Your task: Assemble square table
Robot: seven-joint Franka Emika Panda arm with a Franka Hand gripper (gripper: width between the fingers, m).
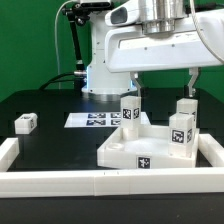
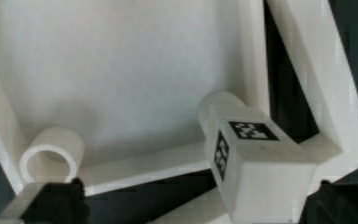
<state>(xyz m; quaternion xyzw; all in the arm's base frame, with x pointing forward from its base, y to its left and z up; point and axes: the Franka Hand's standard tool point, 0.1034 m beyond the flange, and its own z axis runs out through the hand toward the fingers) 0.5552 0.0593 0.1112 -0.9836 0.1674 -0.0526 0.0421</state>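
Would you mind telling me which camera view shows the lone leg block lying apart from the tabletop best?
The exterior view. There the lone leg block lies in plain sight on the black table, off toward that view's left, well apart from the square tabletop. The wrist view shows nothing of it; it sees only the tabletop's inside and a nearer leg.

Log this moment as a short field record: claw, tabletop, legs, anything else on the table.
claw: open, hanging above the tabletop, holding nothing
tabletop: white square slab lying flat on the black table, inside the barrier wall
legs on slab: three upright at its corners, e.g.
loose leg: alone at the exterior view's left
marker board: flat, behind the slab
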